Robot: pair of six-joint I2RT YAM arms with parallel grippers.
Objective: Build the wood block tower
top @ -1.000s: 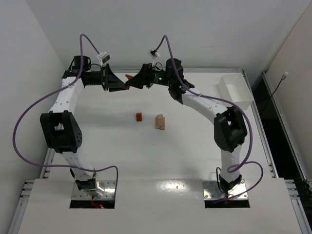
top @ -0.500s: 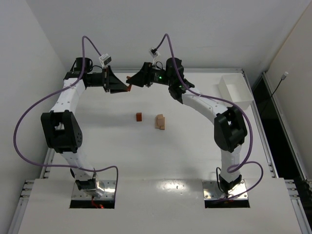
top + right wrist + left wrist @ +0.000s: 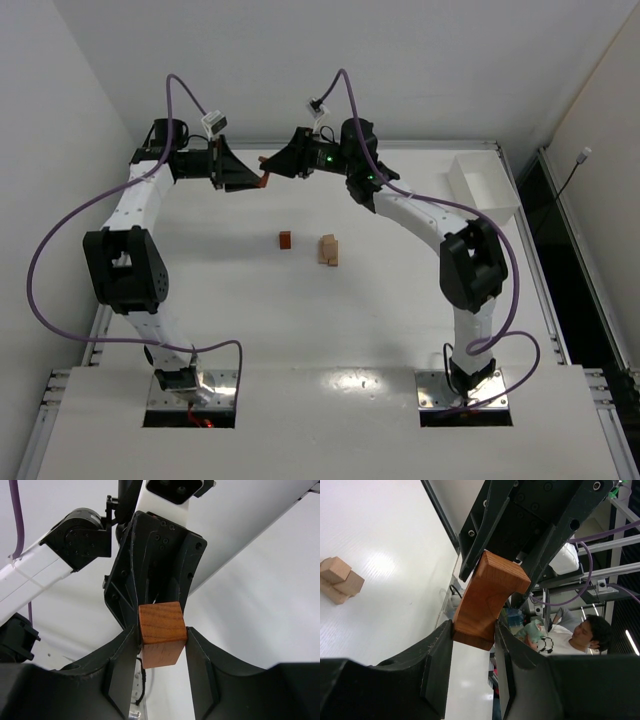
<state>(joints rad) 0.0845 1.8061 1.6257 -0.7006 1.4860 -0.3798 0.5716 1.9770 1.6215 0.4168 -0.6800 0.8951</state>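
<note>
Left hand (image 3: 473, 630) and right hand (image 3: 161, 632) both clamp my notched block (image 3: 487, 595), far back; pale stack (image 3: 328, 250) barely begun, cube (image 3: 286, 240) unplaced.

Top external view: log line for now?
reddish-brown notched wooden block: clamped by left fingers and right fingers, off table | reddish-brown wooden cube, pale tan wooden block cluster: on table, apart

Bright even light, tabletop glare, sharp
</note>
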